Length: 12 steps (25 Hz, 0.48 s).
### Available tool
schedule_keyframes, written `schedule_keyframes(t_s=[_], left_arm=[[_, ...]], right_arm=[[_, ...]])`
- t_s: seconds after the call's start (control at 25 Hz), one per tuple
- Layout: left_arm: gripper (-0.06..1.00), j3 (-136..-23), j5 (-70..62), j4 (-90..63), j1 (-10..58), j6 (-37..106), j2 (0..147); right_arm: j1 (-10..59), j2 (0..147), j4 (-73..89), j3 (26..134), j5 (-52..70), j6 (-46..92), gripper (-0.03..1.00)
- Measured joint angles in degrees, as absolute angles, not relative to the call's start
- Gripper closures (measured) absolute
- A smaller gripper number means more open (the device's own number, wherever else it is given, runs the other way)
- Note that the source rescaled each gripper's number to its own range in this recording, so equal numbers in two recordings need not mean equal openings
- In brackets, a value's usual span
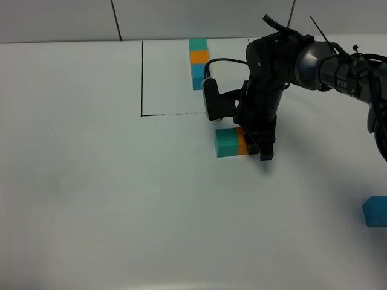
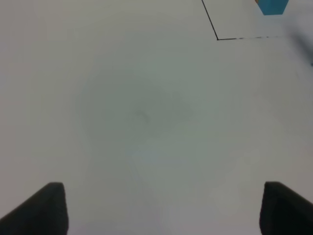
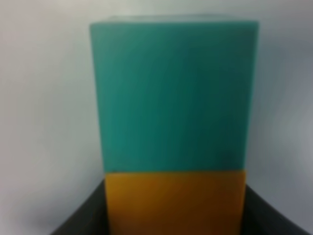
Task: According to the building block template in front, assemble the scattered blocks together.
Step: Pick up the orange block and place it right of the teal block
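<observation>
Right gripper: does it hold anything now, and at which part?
Yes. The right gripper is shut on the orange block, its fingers on two opposite side faces. The teal-green block touches the orange one but is not gripped.

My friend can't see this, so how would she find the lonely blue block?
Look at the white table, then its far right side, away from the black arm. The blue block sits there alone, touching nothing; the template's blue cube is joined to orange.

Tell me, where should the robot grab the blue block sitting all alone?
Come from straight above and pinch two opposite side faces of the blue block. It sits flat on the table, nothing near its visible sides, so there should be room to close.
</observation>
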<state>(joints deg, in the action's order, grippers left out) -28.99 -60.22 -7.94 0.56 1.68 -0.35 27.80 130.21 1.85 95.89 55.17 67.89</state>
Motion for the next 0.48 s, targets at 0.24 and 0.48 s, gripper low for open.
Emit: schedule_keyframes(t_s=[0.24,0.48], left_arm=[[0.18,-28.99,-60.22,-7.94,0.56,1.68,-0.35],[0.18,-28.99,-60.22,-7.94,0.56,1.68,-0.35]], right_arm=[[28.35,130.31,1.98,95.89,55.05,66.82,0.95],[28.35,130.38,2.21,95.89,55.05,63.65,0.95]])
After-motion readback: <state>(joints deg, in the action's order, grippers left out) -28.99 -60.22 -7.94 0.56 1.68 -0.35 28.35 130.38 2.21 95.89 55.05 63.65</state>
